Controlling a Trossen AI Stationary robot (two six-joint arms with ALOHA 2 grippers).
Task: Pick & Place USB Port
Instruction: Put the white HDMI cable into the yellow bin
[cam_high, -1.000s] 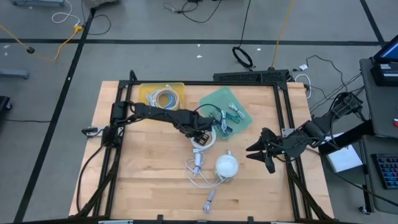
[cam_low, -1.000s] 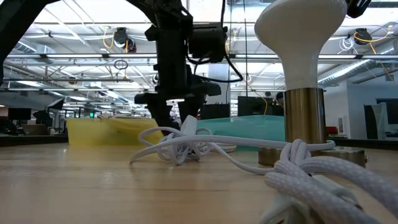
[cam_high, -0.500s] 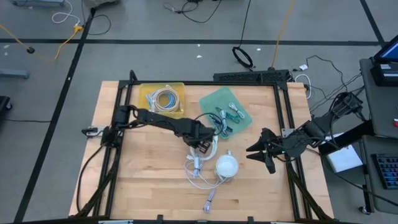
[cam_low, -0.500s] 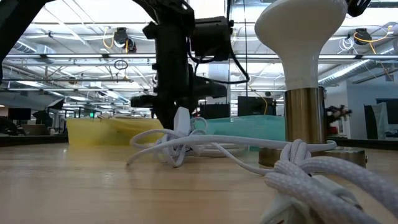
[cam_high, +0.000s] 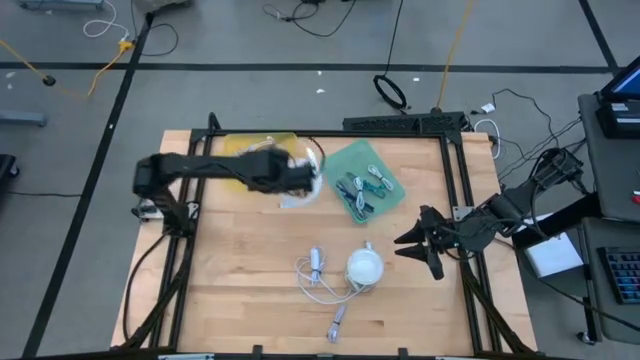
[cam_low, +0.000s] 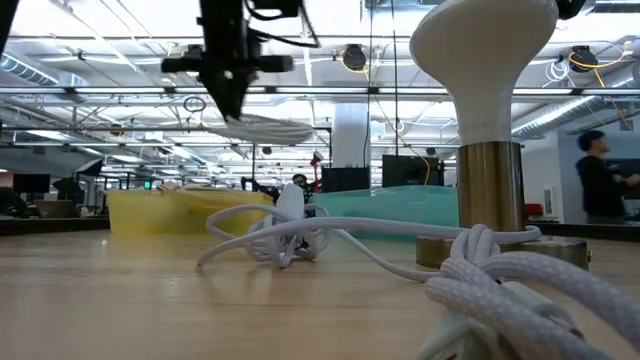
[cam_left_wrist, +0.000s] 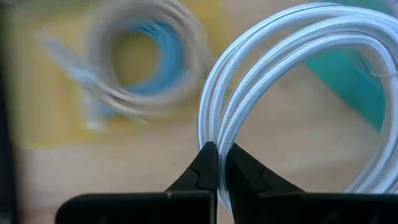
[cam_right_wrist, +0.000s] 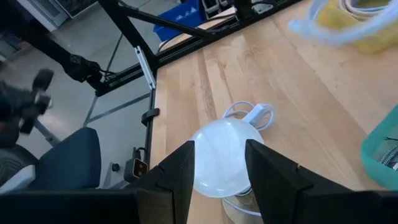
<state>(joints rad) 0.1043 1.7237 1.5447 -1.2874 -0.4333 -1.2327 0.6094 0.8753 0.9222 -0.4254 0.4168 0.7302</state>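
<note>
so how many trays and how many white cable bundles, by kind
trays: 2, yellow tray and green tray
white cable bundles: more than 2, among them held coil in the left gripper, loose cable on the table
total: more than 4

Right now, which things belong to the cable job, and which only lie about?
Job:
- left pincer, shut on white cable coil
- yellow tray
- green tray

Lying about:
- white lamp
- loose white cable
- right pincer, waiting

clear: bare wood left of cable tangle (cam_high: 318, 275) | blocked: lamp (cam_high: 364, 267) beside it, apparently touching
</note>
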